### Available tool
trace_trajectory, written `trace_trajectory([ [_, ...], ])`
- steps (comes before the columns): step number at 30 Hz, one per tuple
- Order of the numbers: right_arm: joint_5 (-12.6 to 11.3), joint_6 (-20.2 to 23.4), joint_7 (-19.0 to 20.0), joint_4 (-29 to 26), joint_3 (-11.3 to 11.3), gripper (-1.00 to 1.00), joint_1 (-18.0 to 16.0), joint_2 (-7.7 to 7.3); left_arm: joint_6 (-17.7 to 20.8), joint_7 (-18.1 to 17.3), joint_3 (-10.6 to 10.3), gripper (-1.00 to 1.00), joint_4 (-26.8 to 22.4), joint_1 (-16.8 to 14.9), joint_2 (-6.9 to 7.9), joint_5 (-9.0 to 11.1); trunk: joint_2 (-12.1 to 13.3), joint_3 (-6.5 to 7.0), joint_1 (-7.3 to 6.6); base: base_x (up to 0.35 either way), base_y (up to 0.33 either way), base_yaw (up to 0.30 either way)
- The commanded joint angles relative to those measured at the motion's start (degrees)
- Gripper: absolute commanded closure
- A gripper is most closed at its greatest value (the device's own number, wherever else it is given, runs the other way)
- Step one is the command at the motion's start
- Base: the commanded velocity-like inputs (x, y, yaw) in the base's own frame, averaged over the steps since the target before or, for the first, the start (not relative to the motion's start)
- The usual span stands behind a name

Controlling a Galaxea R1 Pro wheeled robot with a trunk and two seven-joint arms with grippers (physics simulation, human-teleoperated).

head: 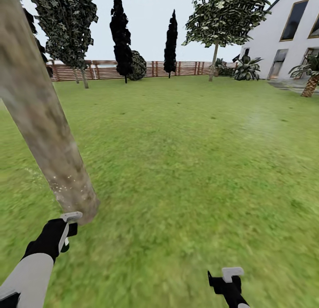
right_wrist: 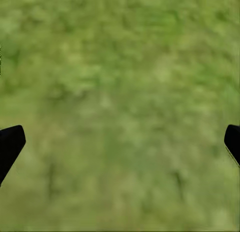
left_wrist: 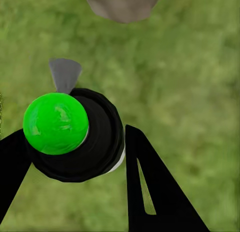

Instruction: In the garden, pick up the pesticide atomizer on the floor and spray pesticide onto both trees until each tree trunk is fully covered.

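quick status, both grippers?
Left gripper: closed on the pesticide atomizer.
Right gripper: open, nothing in it, over grass.

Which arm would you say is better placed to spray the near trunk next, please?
Left: the left gripper holds the atomizer beside the tree trunk; the right gripper is open over grass.

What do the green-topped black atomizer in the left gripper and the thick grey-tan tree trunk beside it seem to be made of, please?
The green-topped black atomizer looks like moulded plastic: a glossy green cap with highlights and a smooth dark body. The thick grey-tan tree trunk looks like matt, mottled bark, with pale specks low down, possibly spray. The left gripper holds the atomizer.
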Motion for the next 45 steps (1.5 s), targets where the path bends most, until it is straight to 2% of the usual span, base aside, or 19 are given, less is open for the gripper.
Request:
trace_trajectory([
  [1, -0.5, -0.12, -0.14, -0.01, 0.51, -1.0, -0.01, -0.01, 0.2, 0.15, 0.08, 1.0, -0.05, -0.05, -0.04, 0.09, -0.02, -0.05, 0.01, 0.23, -0.216, 0.275],
  [11, -0.42, -0.12, -0.1, -0.01, 0.51, -1.0, 0.01, -0.01, 0.09, 0.24, -0.01, 1.0, -0.07, -0.05, -0.2, 0.0, -0.02, -0.05, 0.01, 0.261, -0.179, 0.275],
  [15, -0.43, -0.12, -0.12, -0.01, 0.51, -1.0, 0.01, -0.01, 0.09, 0.24, -0.01, 1.0, -0.12, -0.05, -1.16, -0.15, -0.02, -0.05, 0.01, 0.192, -0.221, 0.276],
  [33, -0.43, -0.12, -0.12, -0.01, 0.51, -1.0, -0.01, -0.01, 0.0, 0.24, -0.02, 1.0, -0.31, -0.05, -1.2, -0.13, -0.02, -0.05, 0.01, 0.14, -0.253, 0.276],
  [45, -0.49, -0.12, -0.13, -0.01, 0.51, -1.0, -0.01, -0.01, -0.05, 0.24, -0.01, 1.0, -0.22, -0.05, -1.98, -0.09, -0.02, -0.05, 0.01, 0.134, -0.259, 0.265],
])
